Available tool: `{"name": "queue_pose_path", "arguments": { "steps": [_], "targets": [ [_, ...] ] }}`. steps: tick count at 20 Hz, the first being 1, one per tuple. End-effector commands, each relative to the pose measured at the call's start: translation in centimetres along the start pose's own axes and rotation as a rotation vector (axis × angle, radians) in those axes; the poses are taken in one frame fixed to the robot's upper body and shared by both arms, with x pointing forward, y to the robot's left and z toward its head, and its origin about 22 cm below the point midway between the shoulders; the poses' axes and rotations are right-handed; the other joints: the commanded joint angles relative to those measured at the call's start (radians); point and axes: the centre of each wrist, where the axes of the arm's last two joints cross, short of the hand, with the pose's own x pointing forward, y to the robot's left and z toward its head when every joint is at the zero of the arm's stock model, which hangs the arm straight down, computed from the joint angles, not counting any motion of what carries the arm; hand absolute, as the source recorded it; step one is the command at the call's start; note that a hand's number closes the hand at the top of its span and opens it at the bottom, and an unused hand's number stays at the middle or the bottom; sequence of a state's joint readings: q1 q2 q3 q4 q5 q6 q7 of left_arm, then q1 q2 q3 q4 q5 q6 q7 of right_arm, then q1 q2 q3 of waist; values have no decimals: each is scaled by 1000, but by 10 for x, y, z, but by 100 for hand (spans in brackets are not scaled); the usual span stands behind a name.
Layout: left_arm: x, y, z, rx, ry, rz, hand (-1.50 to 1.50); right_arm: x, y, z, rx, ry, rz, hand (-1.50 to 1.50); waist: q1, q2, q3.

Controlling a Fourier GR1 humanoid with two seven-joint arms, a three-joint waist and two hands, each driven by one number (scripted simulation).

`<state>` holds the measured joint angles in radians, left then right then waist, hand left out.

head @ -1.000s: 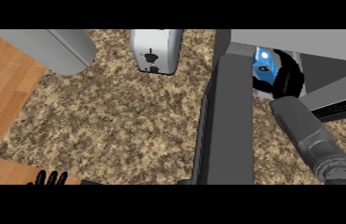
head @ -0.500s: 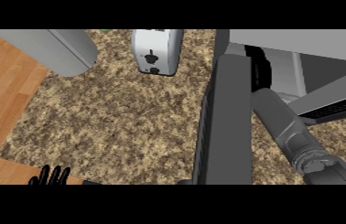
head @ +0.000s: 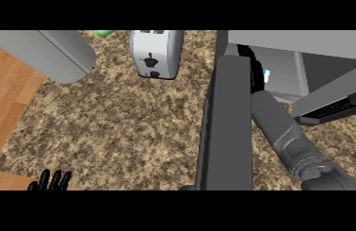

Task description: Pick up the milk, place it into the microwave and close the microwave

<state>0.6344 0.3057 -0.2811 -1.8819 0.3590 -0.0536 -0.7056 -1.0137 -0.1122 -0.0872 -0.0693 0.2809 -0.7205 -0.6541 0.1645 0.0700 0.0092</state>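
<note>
Inside the open microwave (head: 281, 65) the right forearm (head: 285, 131) reaches far, its hand hidden behind the door (head: 226, 126) (grip cannot be told); only a blue-and-white sliver of milk (head: 266, 75) shows. Left hand (head: 50, 180) rests near-left, fingers straight, empty.

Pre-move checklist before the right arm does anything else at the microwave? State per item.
1. Microwave door open: ok, it stands edge-on toward the view.
2. Right forearm reaching into the microwave opening: ok.
3. Milk position: cannot tell, only a small blue and white sliver shows past the door.
4. Right hand grip: cannot tell, the hand is hidden behind the door.
5. Left hand out of the way: ok, resting at the lower left edge, fingers up.
6. Toaster away from the door: ok.
</note>
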Motion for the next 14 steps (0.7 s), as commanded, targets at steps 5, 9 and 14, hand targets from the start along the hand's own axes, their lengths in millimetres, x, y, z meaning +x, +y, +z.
{"name": "queue_pose_path", "arguments": {
  "steps": [5,9,14],
  "targets": [
    [-2,2,8,5,7,2,-150,-13,6,19,30,12,-296,-150,-48,-18,-2],
    [0,3,9,-6,-2,4,-150,-24,7,32,43,24,-424,-150,-59,-24,-3],
    [10,4,5,19,18,-9,-150,-46,14,66,83,42,-506,-150,-81,-32,-3]
  ]
}}
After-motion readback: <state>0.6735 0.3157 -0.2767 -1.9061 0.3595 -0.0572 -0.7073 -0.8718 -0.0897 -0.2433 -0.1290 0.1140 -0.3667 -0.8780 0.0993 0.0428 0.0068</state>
